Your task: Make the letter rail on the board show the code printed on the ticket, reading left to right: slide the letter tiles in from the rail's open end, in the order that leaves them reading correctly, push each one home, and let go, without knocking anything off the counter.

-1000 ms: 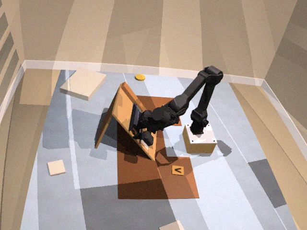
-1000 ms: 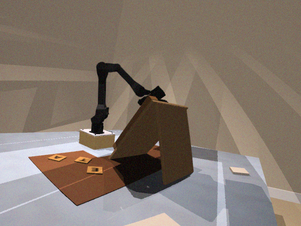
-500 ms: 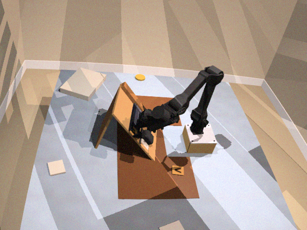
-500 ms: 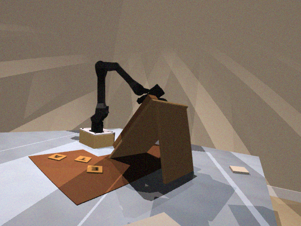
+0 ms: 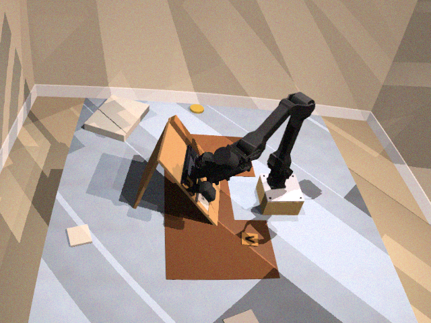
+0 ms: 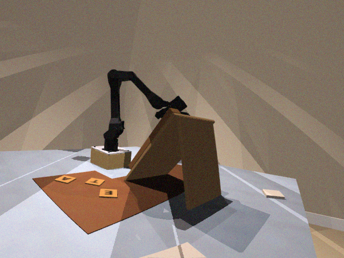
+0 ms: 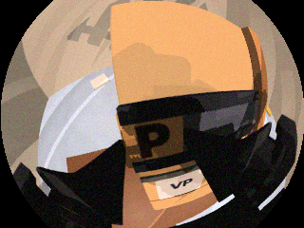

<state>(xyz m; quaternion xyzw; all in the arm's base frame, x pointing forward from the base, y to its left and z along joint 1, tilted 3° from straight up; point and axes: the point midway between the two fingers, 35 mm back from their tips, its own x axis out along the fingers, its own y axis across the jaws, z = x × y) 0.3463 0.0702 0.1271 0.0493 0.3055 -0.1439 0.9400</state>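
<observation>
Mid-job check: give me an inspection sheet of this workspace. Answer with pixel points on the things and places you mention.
Surface: pale blue-grey counter (image 5: 104, 278) (image 6: 41, 236) (image 7: 71, 123), brown mat (image 5: 209, 257) (image 6: 91, 210) (image 7: 81, 163).
Job: white paper ticket (image 5: 203, 199) (image 7: 166, 188) reads VP; orange square P tile (image 7: 176, 138) at black rail (image 5: 188, 161) (image 7: 214, 101); orange V tile (image 5: 250, 239) on mat; orange A (image 6: 65, 179), T (image 6: 94, 181), E (image 6: 108, 193) tiles there too.
Clutter: large beige block (image 5: 128, 111) (image 6: 172, 251), two small beige squares (image 5: 79, 235) (image 5: 242, 317) (image 6: 273, 193) (image 7: 100, 81), yellow disc (image 5: 196, 108) (image 7: 269, 110).
Gripper (image 5: 194, 189) (image 6: 177, 103) (image 7: 154, 139): shut on P tile.
Cables: nothing seen.
Surroundings: tan walls (image 5: 146, 42) (image 6: 250, 55), whitish skirting (image 5: 222, 98) (image 6: 328, 219).

High top and low exterior views, both spanning arm and board; wrist close-up.
</observation>
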